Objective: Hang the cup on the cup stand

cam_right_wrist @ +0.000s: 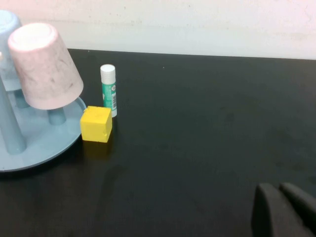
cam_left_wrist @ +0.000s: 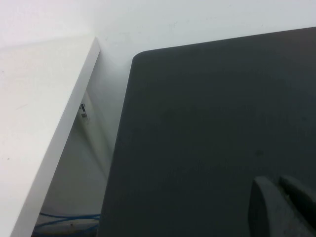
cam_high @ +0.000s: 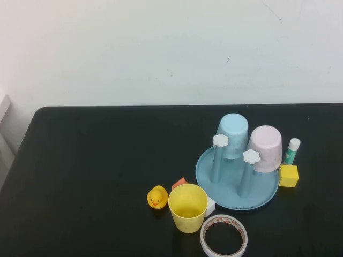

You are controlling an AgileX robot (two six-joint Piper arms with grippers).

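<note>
The yellow cup (cam_high: 187,208) stands upright, mouth up, on the black table in front of the cup stand (cam_high: 237,179), a light blue round tray with posts topped by white flower knobs (cam_high: 220,141). A light blue cup (cam_high: 232,135) and a pale pink cup (cam_high: 265,148) hang upside down on the stand's back posts; the pink cup (cam_right_wrist: 44,65) and the stand's rim (cam_right_wrist: 39,155) also show in the right wrist view. My left gripper (cam_left_wrist: 280,205) is shut and empty over the bare left part of the table. My right gripper (cam_right_wrist: 280,210) is shut and empty, well to the right of the stand. Neither gripper shows in the high view.
A yellow rubber duck (cam_high: 157,197), an orange block (cam_high: 180,183) and a white block (cam_high: 210,206) lie round the cup. A tape roll (cam_high: 223,235) lies at the front. A yellow cube (cam_high: 288,175) and a glue stick (cam_high: 292,151) stand right of the stand. The table's left edge (cam_left_wrist: 118,148) borders a white shelf.
</note>
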